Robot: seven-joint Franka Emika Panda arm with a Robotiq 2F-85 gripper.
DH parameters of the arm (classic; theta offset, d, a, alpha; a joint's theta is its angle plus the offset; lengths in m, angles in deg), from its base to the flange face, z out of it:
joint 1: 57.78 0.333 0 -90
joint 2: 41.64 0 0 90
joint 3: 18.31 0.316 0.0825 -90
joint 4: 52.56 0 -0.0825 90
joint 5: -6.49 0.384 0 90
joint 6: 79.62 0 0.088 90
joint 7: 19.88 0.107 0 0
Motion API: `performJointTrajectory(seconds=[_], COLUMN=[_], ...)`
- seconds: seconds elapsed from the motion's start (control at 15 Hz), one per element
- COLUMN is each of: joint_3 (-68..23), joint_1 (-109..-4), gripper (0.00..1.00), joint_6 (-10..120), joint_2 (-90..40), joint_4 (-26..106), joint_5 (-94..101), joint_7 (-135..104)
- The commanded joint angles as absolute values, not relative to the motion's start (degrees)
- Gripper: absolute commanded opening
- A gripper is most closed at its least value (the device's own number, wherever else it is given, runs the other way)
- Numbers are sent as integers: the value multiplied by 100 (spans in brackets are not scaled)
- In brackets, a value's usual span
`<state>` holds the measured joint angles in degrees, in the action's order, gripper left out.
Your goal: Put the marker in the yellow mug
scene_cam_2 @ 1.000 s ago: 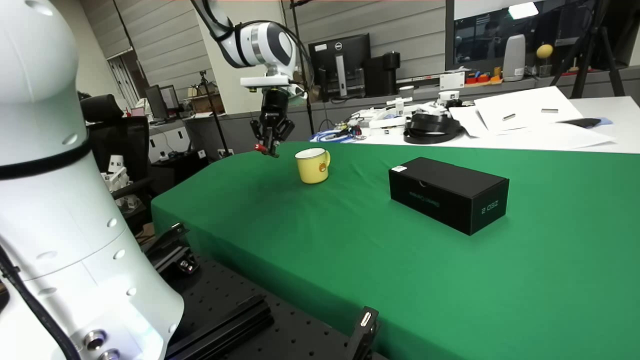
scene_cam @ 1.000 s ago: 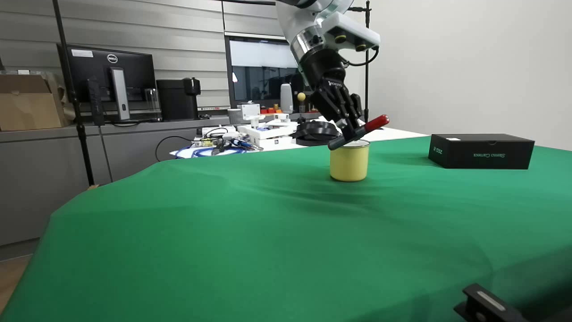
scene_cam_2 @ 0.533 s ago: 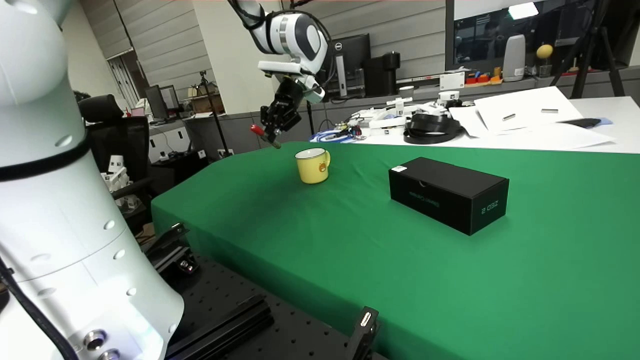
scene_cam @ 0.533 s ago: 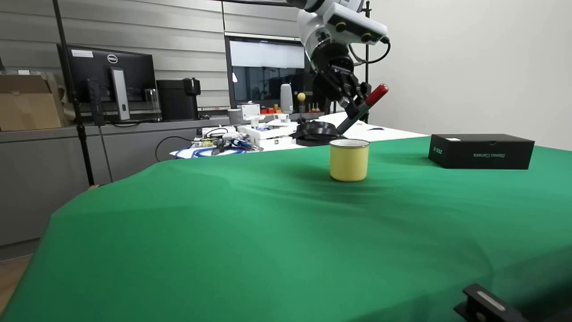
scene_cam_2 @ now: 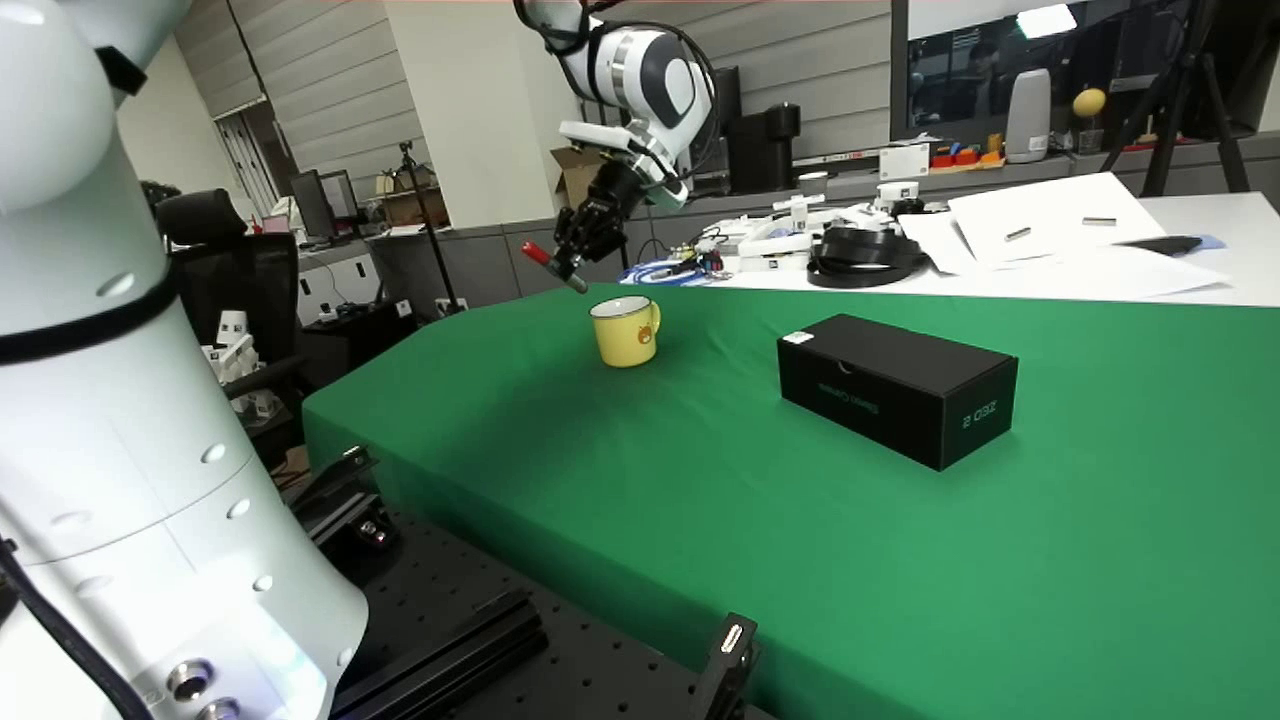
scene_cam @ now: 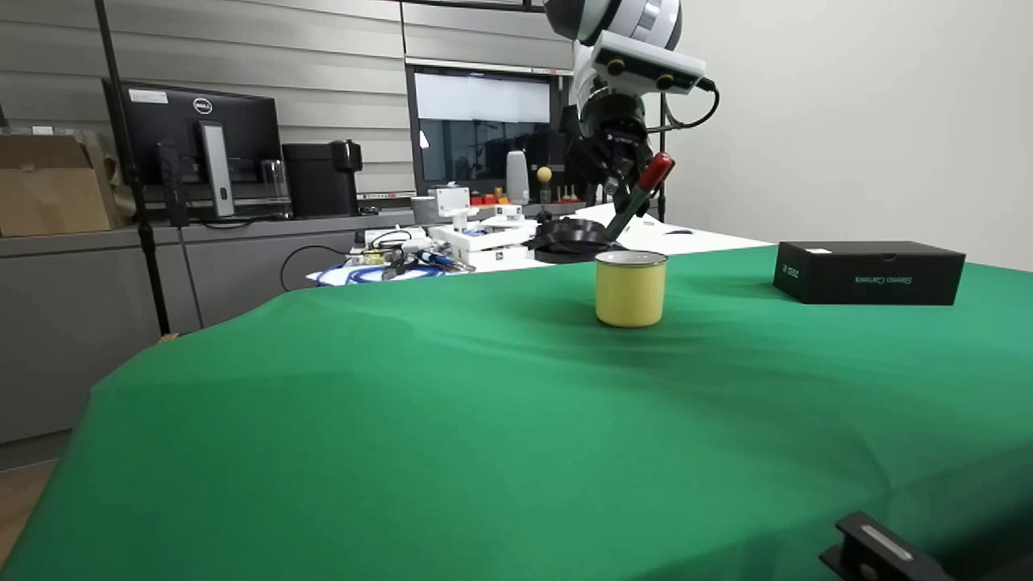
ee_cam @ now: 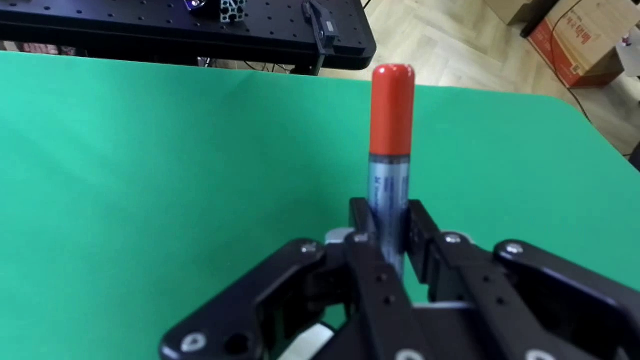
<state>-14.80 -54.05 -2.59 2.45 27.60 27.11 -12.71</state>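
Note:
My gripper (scene_cam: 630,198) is shut on the marker (scene_cam: 655,172); in the wrist view the fingertips (ee_cam: 389,225) pinch its grey body on both sides. The marker's red end (ee_cam: 392,115) points up and its dark end slants down, as both exterior views show (scene_cam_2: 535,252). The pale yellow mug (scene_cam: 629,294) stands upright on the green cloth. In an exterior view the marker's lower end is a little above and left of the mug's (scene_cam_2: 625,335) rim, apart from it. In the wrist view a pale patch (ee_cam: 307,342) shows behind the gripper; I cannot tell if it is the mug.
A black box (scene_cam_2: 890,390) lies on the green cloth (scene_cam_2: 720,530) to the right of the mug. A white table (scene_cam_2: 1230,245) with papers, cables and parts stands behind. A black perforated base plate (scene_cam_2: 600,650) with clamps borders the cloth by the arm's base.
The gripper has risen with the marker and come nearer the mug in an exterior view. The marker has gone from nearly level to a steeper slant, red end up. The mug has not moved.

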Motion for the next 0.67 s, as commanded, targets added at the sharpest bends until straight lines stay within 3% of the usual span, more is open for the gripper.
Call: performJointTrajectory(seconds=[0.0,0.6], joint_3=[-1557,-1750], joint_1=[-5492,-5542], gripper=[5,5], joint_6=[-266,379], joint_2=[569,781], joint_4=[2375,2358], joint_5=[2923,2823], joint_7=[-876,-657])
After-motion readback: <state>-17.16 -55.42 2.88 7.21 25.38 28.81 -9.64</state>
